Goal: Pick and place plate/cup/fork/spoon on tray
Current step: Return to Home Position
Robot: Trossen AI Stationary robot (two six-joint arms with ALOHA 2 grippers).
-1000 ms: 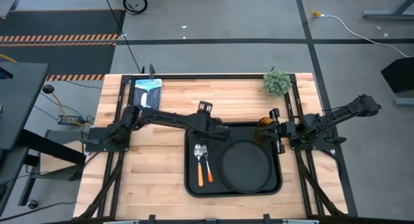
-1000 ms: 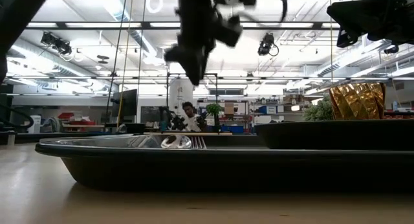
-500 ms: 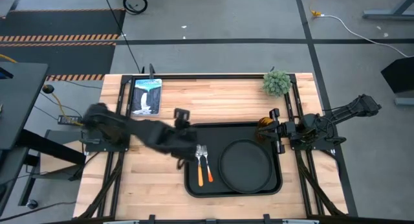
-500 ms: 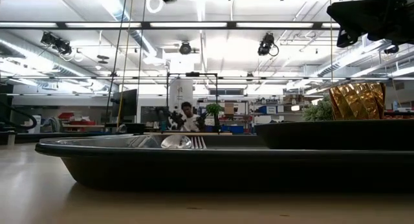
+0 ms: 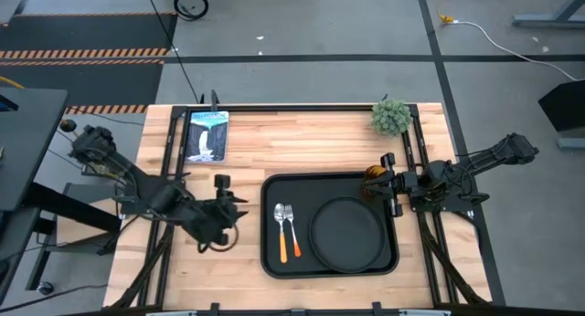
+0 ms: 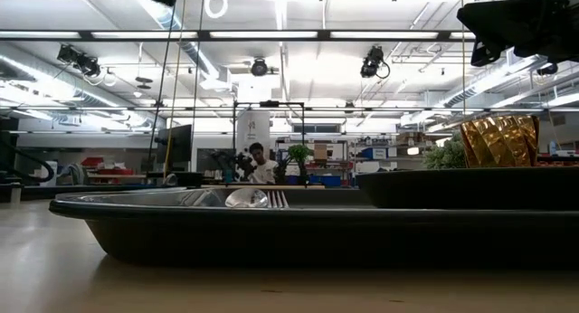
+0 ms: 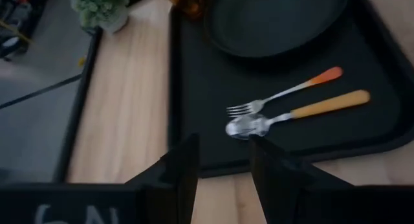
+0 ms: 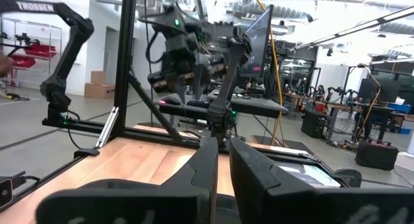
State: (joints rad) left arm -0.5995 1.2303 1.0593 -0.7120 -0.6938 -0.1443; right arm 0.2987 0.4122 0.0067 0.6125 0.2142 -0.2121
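Note:
The black tray point(image 5: 271, 261) lies on the wooden table. On it lie the round black plate point(image 5: 346, 232), the fork point(image 5: 292, 225) and, to its left, the spoon point(image 5: 281, 232). The amber cup point(image 5: 374, 176) stands in the tray's far right corner. My left gripper point(image 5: 238, 209) is open and empty above the wood, left of the tray. In the left wrist view point(image 7: 223, 169) its fingers point at the spoon point(image 7: 291, 115) and the fork point(image 7: 284, 93). My right gripper point(image 5: 384, 185) is shut and hovers by the cup, high in the low view point(image 6: 529, 23).
A green potted plant point(image 5: 391, 116) stands at the far right corner. A printed picture point(image 5: 207, 135) lies at the far left. A person point(image 6: 258, 164) shows far off in the room. Bare wood lies left of the tray and along the far side.
My left gripper has drawn back from above the tray's far left corner toward the table's left and near edges. It has gone out of the low view. The tray, plate, cup, fork and spoon have stayed in place.

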